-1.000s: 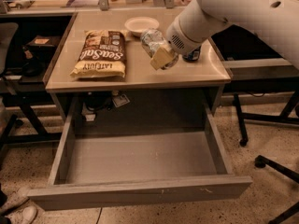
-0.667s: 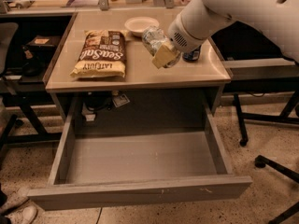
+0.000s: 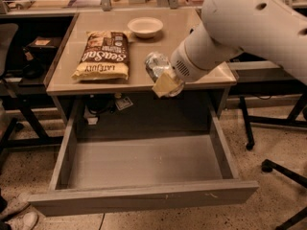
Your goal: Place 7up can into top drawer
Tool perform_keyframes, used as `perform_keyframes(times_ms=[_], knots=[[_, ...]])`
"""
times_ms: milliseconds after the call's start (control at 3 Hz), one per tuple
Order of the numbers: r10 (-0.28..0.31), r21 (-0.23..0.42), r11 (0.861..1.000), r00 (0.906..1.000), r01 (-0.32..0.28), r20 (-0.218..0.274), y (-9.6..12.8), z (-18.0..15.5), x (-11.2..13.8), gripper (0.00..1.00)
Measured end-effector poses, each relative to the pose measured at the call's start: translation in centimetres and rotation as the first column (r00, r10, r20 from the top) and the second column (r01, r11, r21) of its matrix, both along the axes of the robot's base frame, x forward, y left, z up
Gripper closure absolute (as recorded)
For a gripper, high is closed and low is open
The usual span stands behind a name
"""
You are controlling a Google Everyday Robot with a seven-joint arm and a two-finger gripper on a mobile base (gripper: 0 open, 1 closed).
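My gripper is shut on the 7up can, a pale silvery can held tilted above the front edge of the tan desk top. One tan finger pad shows under the can; the other is hidden behind it. The white arm comes in from the upper right. The top drawer is pulled fully open below and in front of the can, and its grey inside is bare but for a black cord and small white things at the back left.
A brown chip bag lies on the desk's left half, and a white bowl sits at the back. A chair base and legs stand right of the drawer. A dark chair is at the left.
My gripper has carried the can from the back right of the desk top forward to its front edge, nearer the open drawer. The bag, bowl and drawer have not moved.
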State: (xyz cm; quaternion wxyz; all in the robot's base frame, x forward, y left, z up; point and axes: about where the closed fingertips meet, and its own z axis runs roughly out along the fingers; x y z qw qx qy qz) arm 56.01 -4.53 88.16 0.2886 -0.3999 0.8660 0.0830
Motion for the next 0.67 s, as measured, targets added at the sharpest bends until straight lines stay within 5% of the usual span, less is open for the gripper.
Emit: perform_keyframes(times_ms=[333,667], knots=[[0.011,0.023,1.0,0.9941,-0.009,-0.108,2.12,-4.48,-3.81,1.0],[0.012,0.024,1.0,0.994,-0.009,-0.109,2.15,-4.5,-3.84,1.0]])
